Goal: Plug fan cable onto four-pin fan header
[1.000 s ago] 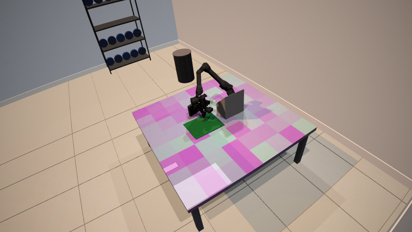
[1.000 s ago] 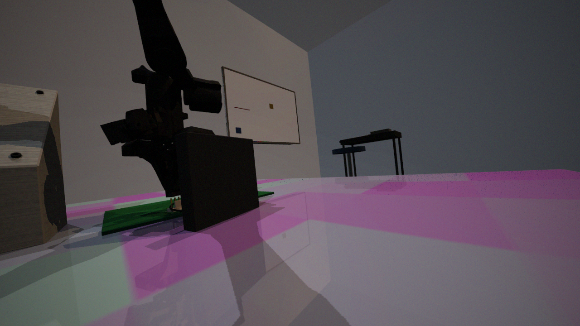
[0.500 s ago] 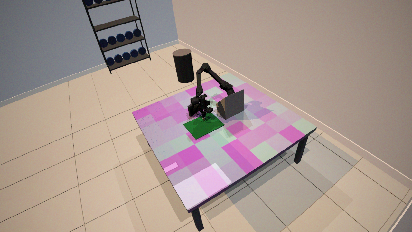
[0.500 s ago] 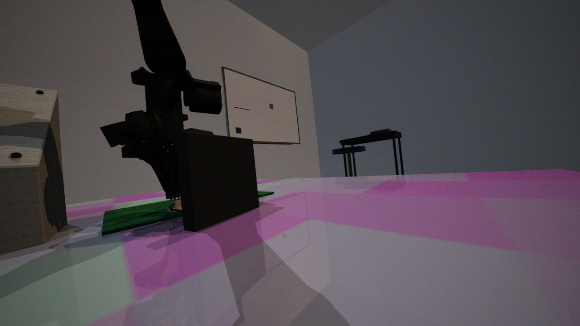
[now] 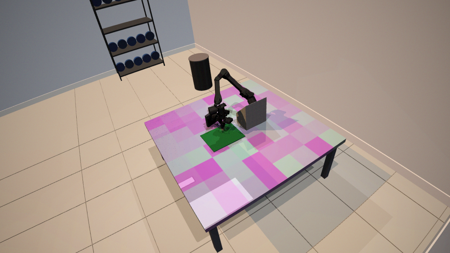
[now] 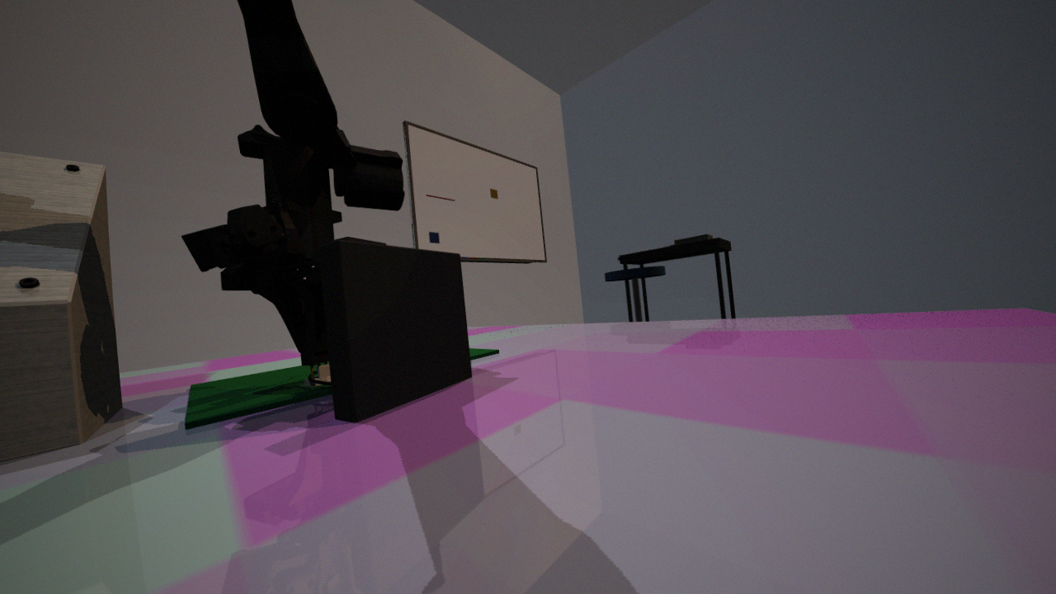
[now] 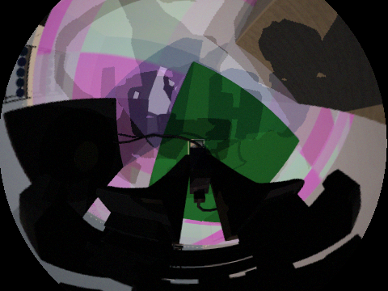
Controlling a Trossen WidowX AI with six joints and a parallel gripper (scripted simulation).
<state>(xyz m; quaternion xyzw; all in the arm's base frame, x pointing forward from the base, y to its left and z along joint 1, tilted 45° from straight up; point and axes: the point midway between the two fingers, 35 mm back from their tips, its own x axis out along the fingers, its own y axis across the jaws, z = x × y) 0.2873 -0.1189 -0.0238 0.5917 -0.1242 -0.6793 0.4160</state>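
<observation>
The green board (image 5: 217,144) (image 6: 236,393) (image 7: 259,162) lies flat on the table. A small pale header (image 6: 323,374) (image 7: 197,142) stands on it. My gripper (image 5: 222,127) (image 6: 316,361) (image 7: 198,158) points down, shut on the small black plug, its tips low at the header. In the wrist view the plug (image 7: 198,152) overlaps the header's near side, and a pale edge shows around it. I cannot tell how deep it sits; the contact is hidden. The thin black cable (image 7: 158,135) runs left to the dark, square fan (image 5: 208,120) (image 6: 402,325) (image 7: 61,137), standing upright beside the board.
A wooden block (image 6: 40,361) (image 7: 279,24) with a dark grey face (image 5: 256,114) stands near the board, opposite the fan. The patterned table (image 5: 226,163) (image 6: 664,428) carries everything. A black drum (image 5: 201,73) and a rack (image 5: 127,25) stand on the floor beyond.
</observation>
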